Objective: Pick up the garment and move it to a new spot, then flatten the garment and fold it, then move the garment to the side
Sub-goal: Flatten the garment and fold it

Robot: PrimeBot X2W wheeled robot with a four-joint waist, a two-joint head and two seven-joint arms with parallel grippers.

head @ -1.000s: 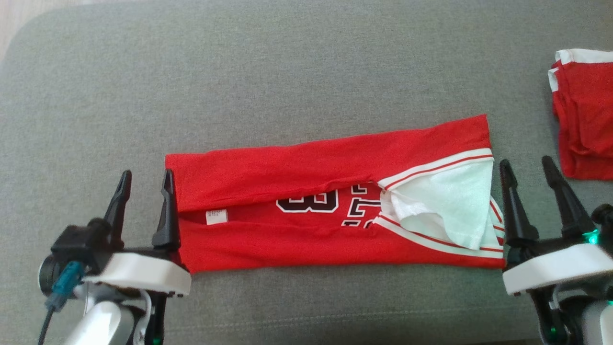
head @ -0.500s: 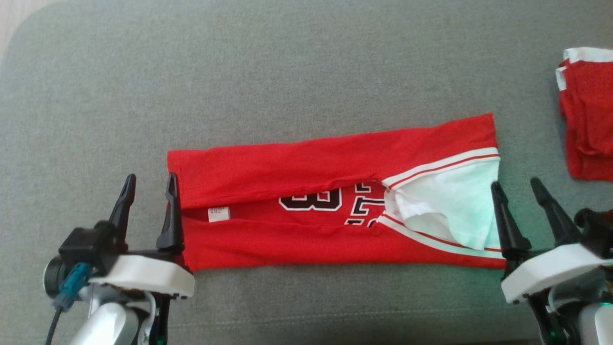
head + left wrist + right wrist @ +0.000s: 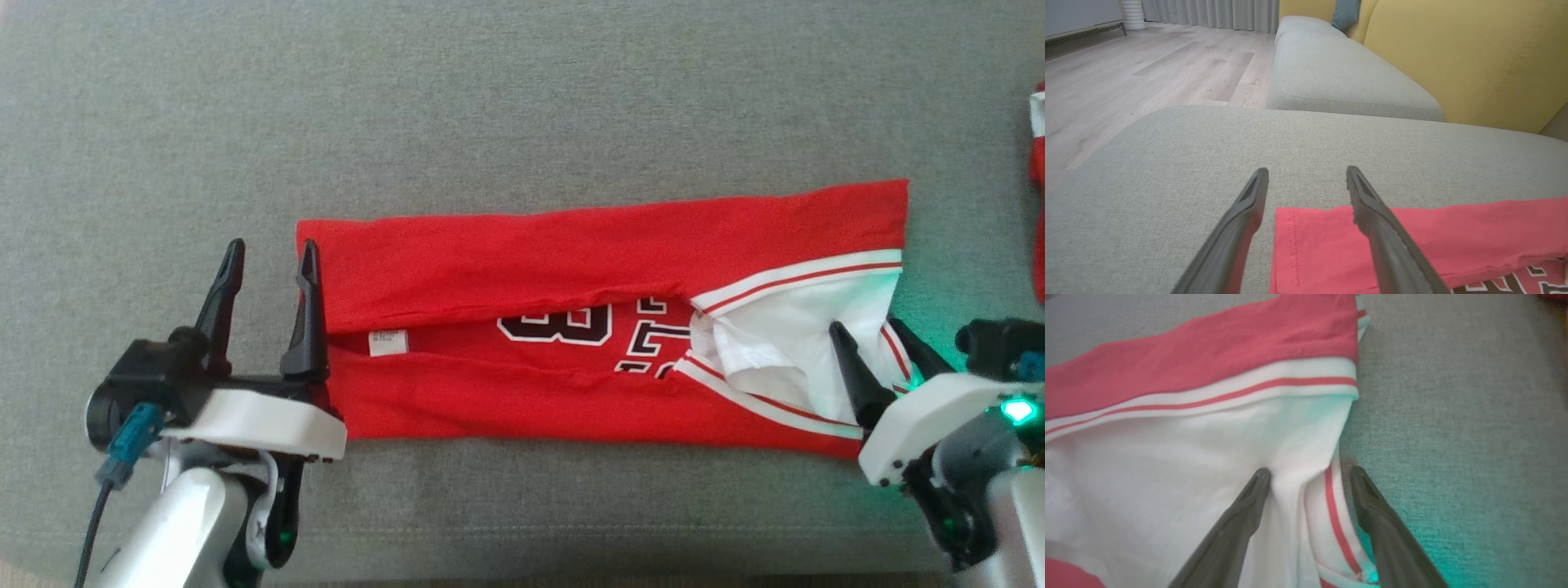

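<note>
Left gripper [image 3: 273,243], lower left of the head view: jaws spread wide, nothing held. Its inner finger stands right at the left hem of the red garment [image 3: 531,261], its outer finger over bare grey cushion [image 3: 490,98]. Whether that inner finger touches cloth, I cannot tell.

Right gripper [image 3: 864,324], lower right of the head view: also fully spread and holding nothing, tips poking up over the garment's white end, a green glow on its wrist.

The left wrist view gives the left gripper [image 3: 1307,169] low down. The garment [image 3: 1323,241] sits at lower right, its stitched hem corner lying between the two fingers, black and white lettering just peeking in at the bottom right corner.

In the right wrist view, the right gripper [image 3: 1309,469] straddles the garment's edge. One tip is on the white fabric, the other over grey cushion just beside the red-striped trim. The garment [image 3: 1208,347] fills the left half, with a red band across the top and white below.

The garment lies as a long folded strip across the middle of the head view. A second red garment [image 3: 1038,147] clips the right edge, well apart.

Only the left wrist view reaches past the cushion: a yellow backrest [image 3: 1474,53] at upper right, a neighbouring cushion [image 3: 1339,73] at centre top, a teal pillow [image 3: 1345,14] above it and a wooden floor [image 3: 1126,73] at upper left. Nothing lies across either gripper's fingers.
</note>
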